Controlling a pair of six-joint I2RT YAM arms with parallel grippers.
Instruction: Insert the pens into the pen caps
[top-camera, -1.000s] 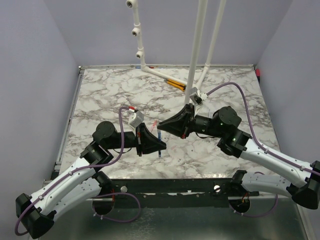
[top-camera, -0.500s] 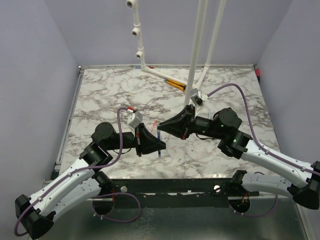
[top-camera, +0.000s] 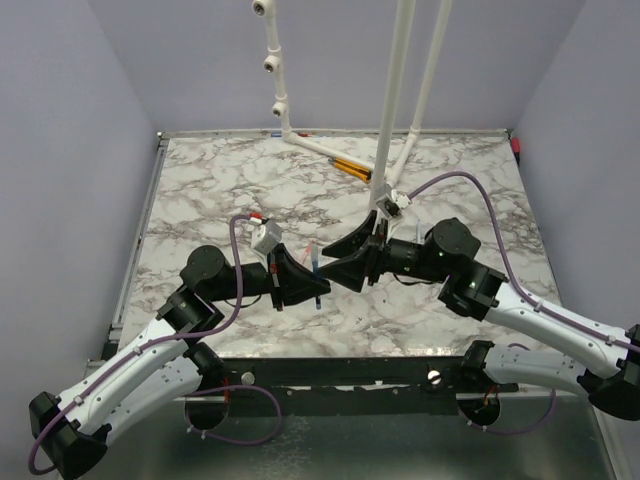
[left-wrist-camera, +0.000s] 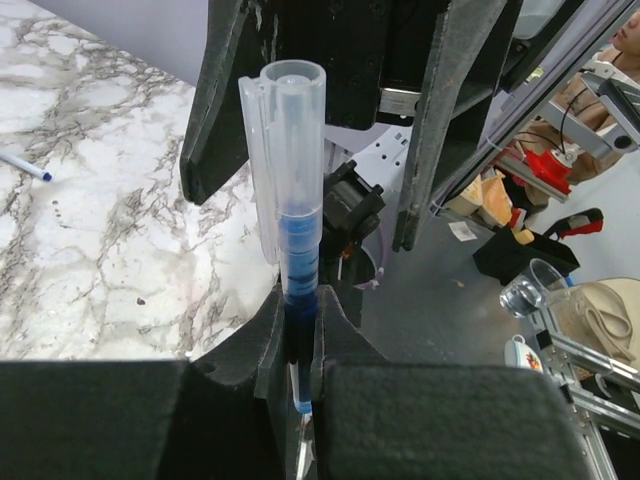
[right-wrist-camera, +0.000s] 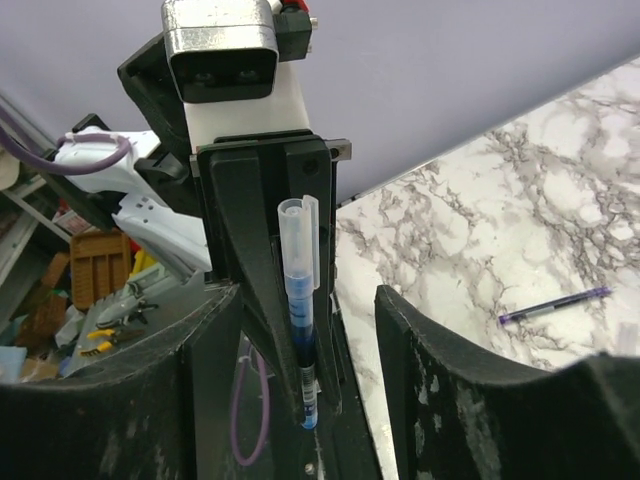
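Note:
A blue pen (left-wrist-camera: 298, 270) stands upright between the fingers of my left gripper (left-wrist-camera: 297, 335), which is shut on its lower barrel. A clear pen cap (left-wrist-camera: 288, 150) with a clip sits over the pen's upper end. My right gripper (right-wrist-camera: 305, 345) is open, one finger on each side of the capped pen (right-wrist-camera: 300, 300) and not touching it. From above, the two grippers (top-camera: 318, 288) (top-camera: 338, 264) meet nose to nose over the table's middle. Another thin pen (right-wrist-camera: 555, 303) lies on the marble.
A white pipe frame (top-camera: 395, 110) rises from the back of the marble table (top-camera: 220, 190). Two orange-and-black sticks (top-camera: 350, 166) lie by its foot. A thin blue-tipped pen (left-wrist-camera: 25, 167) lies on the marble to the left in the left wrist view.
My right gripper has opened and let go of the cap, which stays on the pen. Both grippers have drifted slightly to the left. The left gripper still holds the pen.

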